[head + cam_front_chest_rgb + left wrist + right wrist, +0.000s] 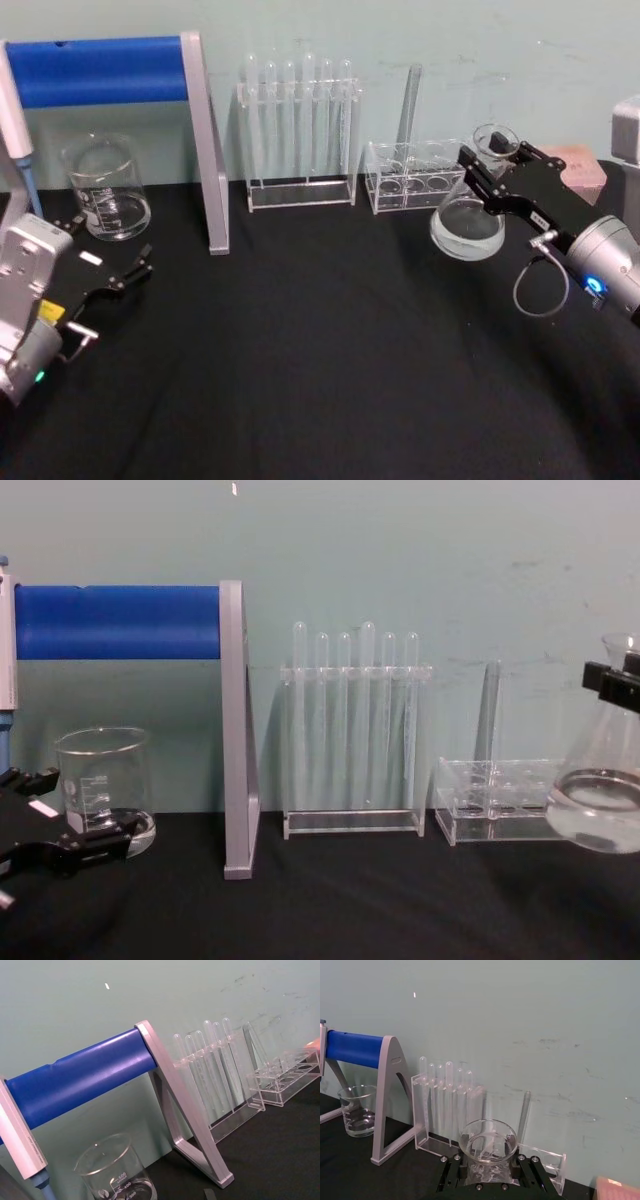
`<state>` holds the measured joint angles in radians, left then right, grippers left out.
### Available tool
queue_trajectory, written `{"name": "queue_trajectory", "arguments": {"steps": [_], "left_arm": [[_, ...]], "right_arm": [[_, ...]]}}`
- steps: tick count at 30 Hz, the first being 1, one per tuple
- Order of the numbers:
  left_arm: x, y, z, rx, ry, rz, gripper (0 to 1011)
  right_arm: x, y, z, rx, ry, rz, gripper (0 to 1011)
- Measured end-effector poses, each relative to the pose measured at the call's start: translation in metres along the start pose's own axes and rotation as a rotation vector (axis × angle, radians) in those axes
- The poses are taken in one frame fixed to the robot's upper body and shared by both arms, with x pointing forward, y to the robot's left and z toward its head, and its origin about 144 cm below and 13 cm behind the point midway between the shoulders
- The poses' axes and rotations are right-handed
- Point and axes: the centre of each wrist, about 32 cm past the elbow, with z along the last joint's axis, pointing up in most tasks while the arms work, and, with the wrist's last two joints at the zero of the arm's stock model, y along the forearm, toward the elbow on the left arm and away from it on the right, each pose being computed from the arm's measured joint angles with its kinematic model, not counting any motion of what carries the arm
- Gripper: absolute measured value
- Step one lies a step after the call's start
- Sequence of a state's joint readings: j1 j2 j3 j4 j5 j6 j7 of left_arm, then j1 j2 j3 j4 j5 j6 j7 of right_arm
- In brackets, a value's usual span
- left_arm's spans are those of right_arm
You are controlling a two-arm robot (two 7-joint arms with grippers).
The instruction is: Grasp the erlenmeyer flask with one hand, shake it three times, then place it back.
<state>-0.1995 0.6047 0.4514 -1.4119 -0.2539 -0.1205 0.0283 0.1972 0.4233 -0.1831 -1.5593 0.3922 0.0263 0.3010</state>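
The right gripper (492,165) is closed on the neck of the erlenmeyer flask (467,225), just under the flared rim. The flask is held upright at about 2 o'clock above the table (320,380), with a little clear liquid in its wide base. The base hangs above the black cloth. The left gripper (110,243) is parked at 9 o'clock with its fingers spread apart and holding nothing, just in front of the beaker (105,190).

I see 3 risks. The mouth of the flask is not covered, so a strong shake could throw liquid out onto the cloth. The neck is smooth glass, and it could slide or turn between the jaws if the grip is too light. The low acrylic rack (410,180) with 1 tall tube is near, at 10 o'clock from the flask, so a wide swing could strike it. Putting the flask down too fast could also knock the glass base.

The table is covered with a plain black cloth. At 12 o'clock stands the test tube rack (300,130) with 6 tubes, and at 11 o'clock a grey stand (205,150) with a blue bar. Behind everything is a pale green wall with some small marks.
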Motion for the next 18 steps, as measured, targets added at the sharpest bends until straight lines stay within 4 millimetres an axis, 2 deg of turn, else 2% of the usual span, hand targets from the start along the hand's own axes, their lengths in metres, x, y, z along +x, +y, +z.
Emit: {"name": "queue_trajectory", "arguments": {"steps": [8,18], "left_arm": [[0.000,0.000,0.000,0.000,0.000,0.000,1001],[0.000,0.000,0.000,0.000,0.000,0.000,1001]], "right_arm": [[-0.005,0.001,-0.001,-0.003,0.002,0.024,449],[-0.024,0.004,0.001,0.003,0.006,0.126,449]]}}
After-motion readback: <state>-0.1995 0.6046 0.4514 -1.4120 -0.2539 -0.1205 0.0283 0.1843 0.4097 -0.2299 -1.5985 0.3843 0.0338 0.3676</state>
